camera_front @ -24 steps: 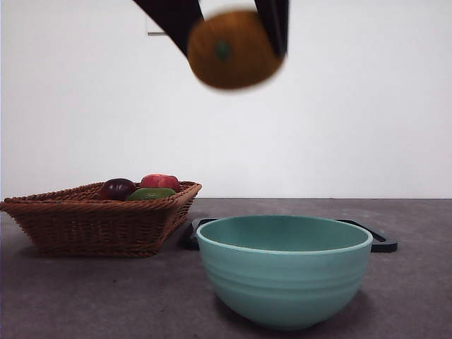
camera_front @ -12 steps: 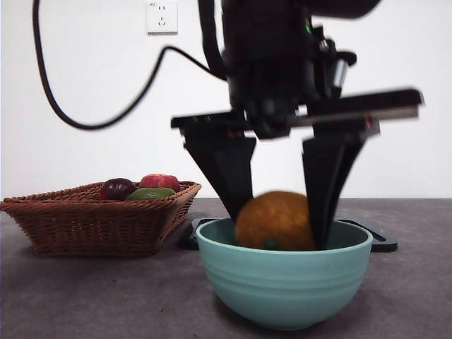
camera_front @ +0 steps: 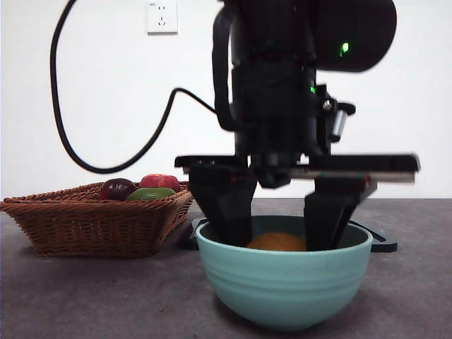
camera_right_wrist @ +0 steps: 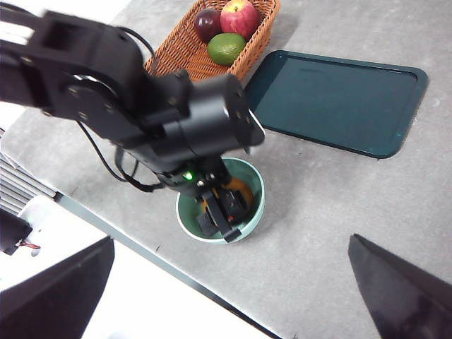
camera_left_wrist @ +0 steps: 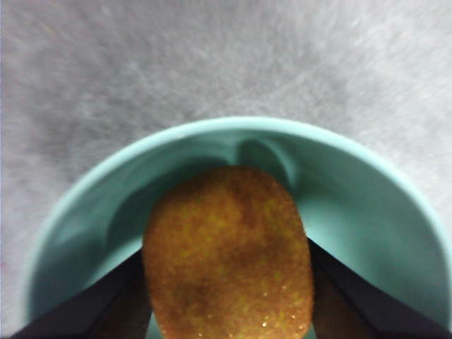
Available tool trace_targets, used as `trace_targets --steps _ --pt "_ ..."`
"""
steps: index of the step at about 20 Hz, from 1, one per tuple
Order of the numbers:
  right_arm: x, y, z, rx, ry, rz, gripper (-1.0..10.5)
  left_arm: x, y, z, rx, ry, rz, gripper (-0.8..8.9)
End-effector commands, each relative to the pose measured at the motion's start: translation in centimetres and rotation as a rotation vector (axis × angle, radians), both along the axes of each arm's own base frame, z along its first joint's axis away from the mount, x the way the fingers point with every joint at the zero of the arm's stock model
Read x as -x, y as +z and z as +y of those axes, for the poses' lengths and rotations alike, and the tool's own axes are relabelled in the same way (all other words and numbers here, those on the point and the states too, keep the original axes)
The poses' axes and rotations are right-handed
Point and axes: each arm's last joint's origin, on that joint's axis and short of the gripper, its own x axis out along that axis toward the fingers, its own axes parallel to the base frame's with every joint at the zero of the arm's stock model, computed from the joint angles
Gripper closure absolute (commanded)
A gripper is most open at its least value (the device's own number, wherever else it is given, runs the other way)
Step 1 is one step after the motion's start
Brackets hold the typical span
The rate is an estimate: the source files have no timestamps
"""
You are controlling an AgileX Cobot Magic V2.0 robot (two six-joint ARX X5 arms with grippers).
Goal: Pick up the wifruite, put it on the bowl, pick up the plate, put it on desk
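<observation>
Front view, nearest first: mint-green bowl [camera_front: 284,272] on the desk [camera_front: 85,296]. Left gripper [camera_front: 279,222] reaches down into it from above, one black jaw on each side of the wifruite [camera_front: 277,242], whose top just shows above the rim. Left wrist view confirms: wifruite [camera_left_wrist: 228,253] sits between the two jaws inside the bowl [camera_left_wrist: 85,191], both jaws against its sides, pinching it (whether it touches the bowl floor cannot be told).

Behind the bowl: a dark tray [camera_front: 378,240] flat on the desk, edges visible either side. To the left, a wicker basket [camera_front: 92,222] holding a dark purple fruit [camera_front: 117,188], a red fruit [camera_front: 159,181] and a green fruit [camera_front: 150,193].

Right gripper [camera_right_wrist: 233,296] held high above the table, well apart from everything, jaws spread wide, nothing between them.

Far: white wall with a socket [camera_front: 162,15].
</observation>
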Motion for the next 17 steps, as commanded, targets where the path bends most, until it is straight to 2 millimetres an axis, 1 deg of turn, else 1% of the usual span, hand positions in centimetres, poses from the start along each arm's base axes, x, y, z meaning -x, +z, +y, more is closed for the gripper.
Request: trace_targets --steps 1,8,9,11,13,14,17 --pt "0.4 0.3 -0.1 0.008 0.007 -0.011 3.3 0.0 -0.4 -0.9 0.011 -0.011 -0.006 6.32" --pt "0.3 0.4 -0.1 0.011 0.009 -0.016 3.3 -0.1 -0.4 -0.8 0.013 -0.015 -0.009 6.23" --pt "0.3 0.4 -0.1 0.012 0.010 -0.019 3.3 -0.2 -0.4 -0.7 0.012 -0.015 -0.008 5.89" --pt "0.3 0.4 -0.1 0.011 0.010 -0.023 3.3 -0.1 -0.4 -0.6 0.000 -0.014 -0.002 4.47" --pt "0.3 0.4 -0.1 0.012 0.011 -0.024 3.3 -0.1 -0.3 -0.5 -0.010 -0.016 0.003 3.45" --pt "0.3 0.4 -0.1 0.012 0.011 -0.025 3.3 -0.1 -0.3 -0.6 -0.008 -0.017 0.002 3.40" --pt "0.3 0.4 0.0 0.016 0.015 -0.029 3.3 -0.1 0.9 -0.6 0.038 -0.025 -0.024 3.41"
